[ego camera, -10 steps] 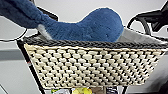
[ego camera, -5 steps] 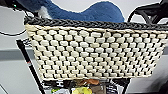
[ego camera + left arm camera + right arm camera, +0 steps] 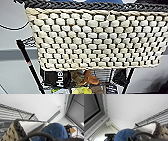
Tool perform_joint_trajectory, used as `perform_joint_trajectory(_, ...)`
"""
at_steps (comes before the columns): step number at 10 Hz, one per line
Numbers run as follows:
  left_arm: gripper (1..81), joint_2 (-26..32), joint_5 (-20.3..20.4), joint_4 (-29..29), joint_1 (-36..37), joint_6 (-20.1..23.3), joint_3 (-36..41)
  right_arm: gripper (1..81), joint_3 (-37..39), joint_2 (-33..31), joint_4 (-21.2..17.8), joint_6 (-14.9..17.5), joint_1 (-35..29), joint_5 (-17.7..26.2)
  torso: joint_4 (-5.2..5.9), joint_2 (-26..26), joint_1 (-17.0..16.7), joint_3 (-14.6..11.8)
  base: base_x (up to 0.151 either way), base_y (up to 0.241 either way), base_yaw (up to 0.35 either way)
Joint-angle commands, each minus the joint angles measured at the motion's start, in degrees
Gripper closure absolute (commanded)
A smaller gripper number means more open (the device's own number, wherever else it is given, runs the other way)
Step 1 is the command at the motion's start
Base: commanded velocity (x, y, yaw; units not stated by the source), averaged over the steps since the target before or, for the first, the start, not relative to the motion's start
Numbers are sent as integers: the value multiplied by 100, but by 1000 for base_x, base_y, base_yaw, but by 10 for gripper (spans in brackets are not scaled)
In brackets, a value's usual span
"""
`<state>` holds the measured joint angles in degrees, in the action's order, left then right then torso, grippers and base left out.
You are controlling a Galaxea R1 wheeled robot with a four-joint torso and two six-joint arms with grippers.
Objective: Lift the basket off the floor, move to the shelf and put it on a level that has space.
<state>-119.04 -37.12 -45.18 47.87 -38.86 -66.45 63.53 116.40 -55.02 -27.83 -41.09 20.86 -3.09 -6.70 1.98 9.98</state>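
Note:
The cream woven basket (image 3: 97, 40) hangs high and close in the head view, its dark braided rim (image 3: 95, 5) along the top edge. Below it stands the black wire shelf, with one post (image 3: 28, 65) at the left and a cluttered tier (image 3: 87, 78) under the basket. The left wrist view has the basket's corner (image 3: 10, 134), its pale lining (image 3: 31, 125) and a blue padded thing (image 3: 55, 130) inside. A wire level (image 3: 11, 111) runs beside the rim. It also appears in the right wrist view (image 3: 159, 115) past the basket (image 3: 160, 130). The floor is hidden.
A pale wall with a grey band (image 3: 15, 52) lies behind the shelf. Packets and a brown object crowd the lower tier. The wrist views look up at a white ceiling (image 3: 136, 107) with a window frame (image 3: 95, 112) at one side.
In the head view the basket now sits higher and looms larger. The blue thing that showed above its rim is almost cut off at the top edge.

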Motion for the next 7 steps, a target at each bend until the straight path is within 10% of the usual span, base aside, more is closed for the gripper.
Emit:
perform_joint_trajectory(1,811,-305,460,194,798,239,-606,811,467,431,70,146,-693,-565,0,0,0,0,0,0,0)
perform_joint_trajectory(7,811,-578,372,273,789,362,-1072,811,906,748,105,217,-851,-565,0,0,0,0,0,0,0)
